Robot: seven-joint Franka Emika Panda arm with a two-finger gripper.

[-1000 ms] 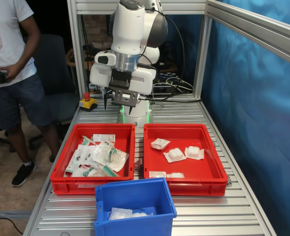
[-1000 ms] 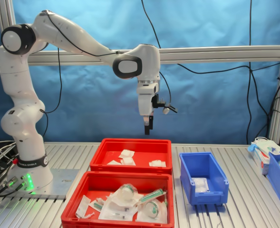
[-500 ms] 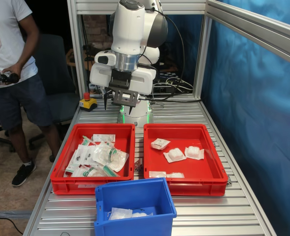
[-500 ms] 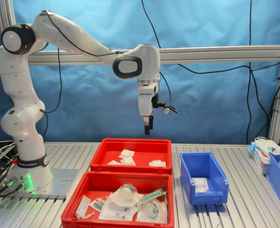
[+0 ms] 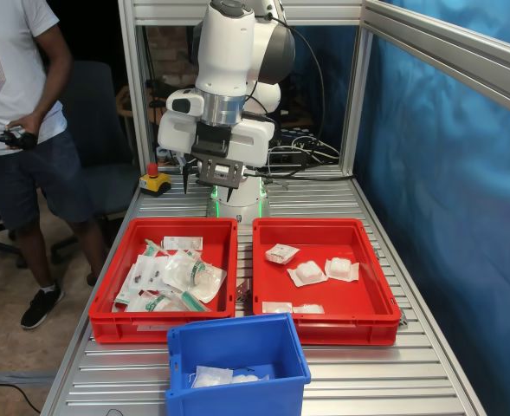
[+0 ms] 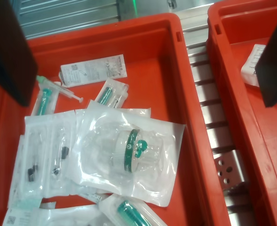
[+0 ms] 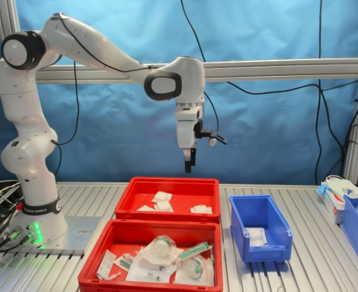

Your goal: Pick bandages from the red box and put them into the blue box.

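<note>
**Ana:** Surface (image 5: 384,364) first, then: slatted metal, carrying two red trays side by side with the blue box (image 5: 237,362) just in front of them in the first exterior view. Which tray matters?

**Ben:** Take the blue box as the marker. The red box (image 5: 324,279) is the tray behind it toward the first exterior view's right, nearly bare. The other red tray (image 5: 164,279), behind it toward the first exterior view's left, is heaped with clear pouches carrying green parts.

**Ana:** And the arm (image 7: 99,52)?

**Ben:** High above the trays, well apart from everything. Its end effector (image 7: 190,163) is released and empty; in the wrist view the two dark fingers (image 6: 6,52) stand wide apart with nothing between them, looking down mostly on the heaped tray.

**Ana:** So the step is the start of a pick?

**Ben:** I judge so. White packets already lie in the blue box, and several bandages (image 5: 307,273) lie loose in the red box, one (image 5: 280,253) farther back from the blue box.

**Ana:** Next move?

**Ben:** Shift over the red box, centre on one packet lying apart from its neighbours, descend with fingers spread, and close on the padded middle, since the crinkly wrapper would likely slip.
</note>
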